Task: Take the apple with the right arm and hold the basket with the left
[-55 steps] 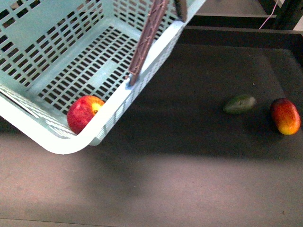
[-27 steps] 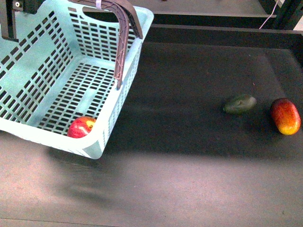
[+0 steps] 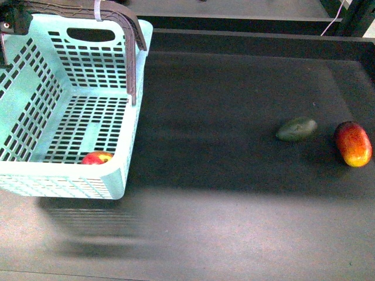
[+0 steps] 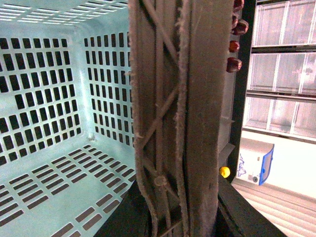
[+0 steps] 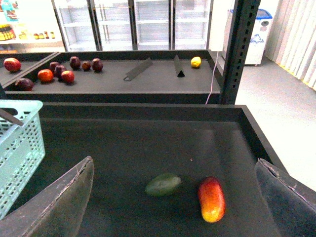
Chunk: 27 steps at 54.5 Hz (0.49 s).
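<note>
Sitting in the basket's (image 3: 70, 111) near corner, the apple (image 3: 97, 158).
Left gripper holds the brown handle (image 4: 182, 118); right gripper (image 5: 173, 202) spread wide above avocado (image 5: 163, 184) and oval fruit (image 5: 211, 199).

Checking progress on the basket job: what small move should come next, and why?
Probably ease the basket gently down and level, left gripper keeping the brown handle. The apple already lies inside at the near wall, and the right gripper is open and empty above the avocado.
</note>
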Each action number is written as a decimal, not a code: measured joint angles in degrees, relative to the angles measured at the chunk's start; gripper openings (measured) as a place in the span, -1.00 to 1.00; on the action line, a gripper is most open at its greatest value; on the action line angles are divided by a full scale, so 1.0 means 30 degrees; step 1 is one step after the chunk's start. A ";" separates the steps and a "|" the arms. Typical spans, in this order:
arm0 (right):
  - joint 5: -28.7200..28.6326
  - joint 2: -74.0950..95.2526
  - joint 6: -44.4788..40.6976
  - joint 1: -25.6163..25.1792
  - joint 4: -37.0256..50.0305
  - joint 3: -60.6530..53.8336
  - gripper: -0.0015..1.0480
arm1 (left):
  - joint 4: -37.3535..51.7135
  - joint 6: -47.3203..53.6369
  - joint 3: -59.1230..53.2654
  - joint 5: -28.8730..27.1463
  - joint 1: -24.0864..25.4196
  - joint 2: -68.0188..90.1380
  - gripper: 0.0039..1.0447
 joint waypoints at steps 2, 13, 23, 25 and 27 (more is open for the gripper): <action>0.0000 0.0000 0.0000 0.0000 0.0000 0.0000 0.83 | -0.0036 -0.0226 0.0000 0.0036 0.0095 0.0175 -0.64; -0.0007 0.0000 0.0000 0.0000 0.0000 0.0000 0.83 | 0.0007 -0.0794 0.0036 0.0277 0.0605 0.0794 -0.64; 0.0000 0.0000 0.0000 0.0000 0.0000 0.0000 0.83 | 0.0328 -0.0823 0.0036 0.0444 0.0670 0.0925 -0.64; 0.0000 0.0000 0.0000 0.0000 0.0000 0.0000 0.83 | 0.0481 -0.0758 0.0029 0.0561 0.0678 0.0954 -0.64; 0.0000 0.0000 0.0000 0.0000 0.0000 0.0000 0.83 | 0.0678 -0.0685 0.0000 0.0714 0.0685 0.0969 -0.63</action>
